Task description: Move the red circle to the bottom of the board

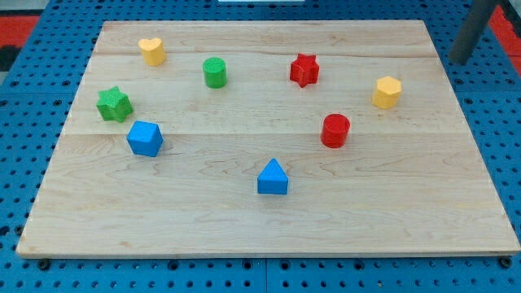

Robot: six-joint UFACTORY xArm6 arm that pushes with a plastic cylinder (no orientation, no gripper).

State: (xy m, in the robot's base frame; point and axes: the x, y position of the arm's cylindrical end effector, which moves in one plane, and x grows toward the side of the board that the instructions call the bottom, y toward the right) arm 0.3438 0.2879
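The red circle (334,130) stands on the wooden board (269,220), right of centre. My rod comes in at the view's top right, and my tip (461,59) rests off the board's right edge, over the blue pegboard. The tip is far up and to the right of the red circle, and touches no block. The yellow hexagon (387,92) lies between the tip and the red circle. The blue triangle (273,177) sits down and to the left of the red circle.
A red star (304,70) is at the top, a green circle (215,72) and a yellow heart (151,50) at the top left, a green star (114,104) and a blue cube-like block (145,138) at the left. Blue pegboard (24,122) surrounds the board.
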